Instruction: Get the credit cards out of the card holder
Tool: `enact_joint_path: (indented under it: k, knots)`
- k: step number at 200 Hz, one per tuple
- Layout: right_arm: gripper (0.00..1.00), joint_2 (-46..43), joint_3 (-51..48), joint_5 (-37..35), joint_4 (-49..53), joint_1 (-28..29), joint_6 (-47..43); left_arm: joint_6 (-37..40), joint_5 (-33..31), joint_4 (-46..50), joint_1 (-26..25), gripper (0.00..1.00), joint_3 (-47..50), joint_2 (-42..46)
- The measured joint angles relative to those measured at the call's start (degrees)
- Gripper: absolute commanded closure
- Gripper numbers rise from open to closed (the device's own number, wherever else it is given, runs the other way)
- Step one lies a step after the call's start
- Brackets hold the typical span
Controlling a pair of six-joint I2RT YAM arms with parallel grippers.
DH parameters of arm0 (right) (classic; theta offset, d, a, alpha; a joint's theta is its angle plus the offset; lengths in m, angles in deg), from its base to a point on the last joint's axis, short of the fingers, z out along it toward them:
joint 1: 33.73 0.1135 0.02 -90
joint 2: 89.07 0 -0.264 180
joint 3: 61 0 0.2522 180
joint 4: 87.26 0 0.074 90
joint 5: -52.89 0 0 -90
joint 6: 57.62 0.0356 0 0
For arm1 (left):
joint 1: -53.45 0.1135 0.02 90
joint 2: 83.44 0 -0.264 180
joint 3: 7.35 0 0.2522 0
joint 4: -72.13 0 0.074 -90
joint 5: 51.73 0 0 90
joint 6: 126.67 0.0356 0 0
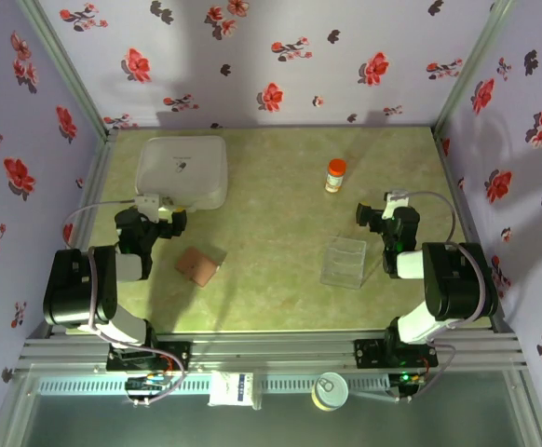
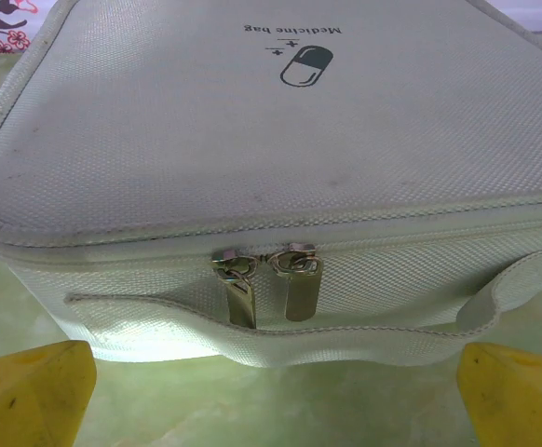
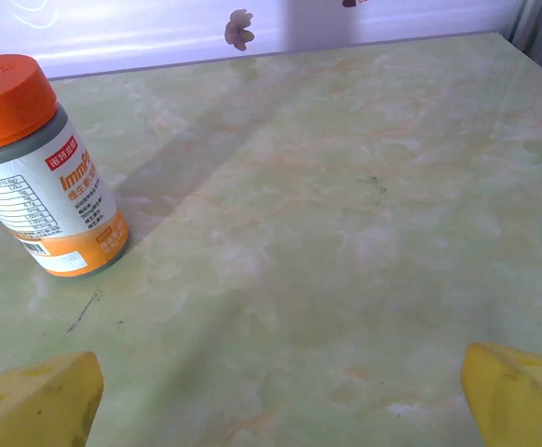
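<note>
White medicine bag (image 1: 182, 170), orange-capped bottle (image 1: 335, 175) and clear tray (image 1: 344, 262) sit apart.

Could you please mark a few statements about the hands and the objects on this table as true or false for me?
1. The left hand and right hand are open and empty. True.
2. The small tan-brown leather card holder lies on the green marbled table, apart from both hands. True.
3. The white fabric medicine bag is unzipped. False: its two metal zip pulls meet at the front, closed.
4. The orange-capped plastic bottle lies on its side. False: it stands upright.
5. The clear plastic rectangular tray holds the bottle. False: they stand apart.
</note>
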Motion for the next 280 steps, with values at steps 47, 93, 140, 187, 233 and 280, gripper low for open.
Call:
enact_joint_path:
  k: [47,93,140,187,233,280]
  knots:
    - [0.01,0.0,0.0,0.1,0.0,0.0,0.0,0.0,0.4,0.0,0.0,0.0,0.0,0.0]
    - [0.01,0.0,0.0,0.1,0.0,0.0,0.0,0.0,0.4,0.0,0.0,0.0,0.0,0.0]
    - [0.01,0.0,0.0,0.1,0.0,0.0,0.0,0.0,0.4,0.0,0.0,0.0,0.0,0.0]
    - [0.01,0.0,0.0,0.1,0.0,0.0,0.0,-1.4,-4.2,0.0,0.0,0.0,0.0,0.0]
    - [0.01,0.0,0.0,0.1,0.0,0.0,0.0,-1.8,-5.9,0.0,0.0,0.0,0.0,0.0]
    - [0.01,0.0,0.0,0.1,0.0,0.0,0.0,-1.8,-6.3,0.0,0.1,0.0,0.0,0.0]
